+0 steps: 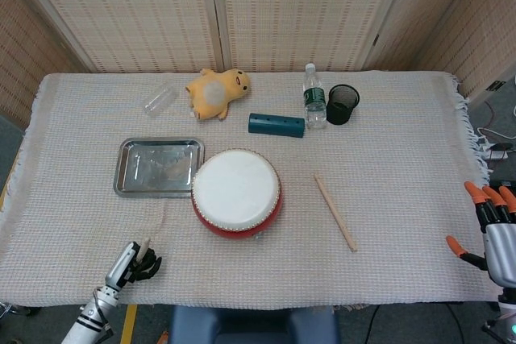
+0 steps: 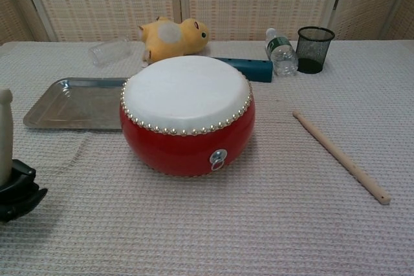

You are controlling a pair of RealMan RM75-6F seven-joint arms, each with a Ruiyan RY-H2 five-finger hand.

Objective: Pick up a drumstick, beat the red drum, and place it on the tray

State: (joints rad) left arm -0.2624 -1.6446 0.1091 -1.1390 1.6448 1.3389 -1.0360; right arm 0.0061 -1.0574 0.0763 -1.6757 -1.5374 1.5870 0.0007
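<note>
On a cloth-covered table, a drumstick is held upright by the left hand at the near left, near the red drum and tray, while the right hand's fingers are spread empty at the right edge.

You see the red drum upright mid-worktop, white skin up. Your held drumstick stands upright near the front-left edge; a second drumstick lies right of the drum. The steel tray sits just left, behind.

The cloth-covered table bears the red drum at centre, tray left, drumstick right, and toy, bottle, cup along the top.
</note>
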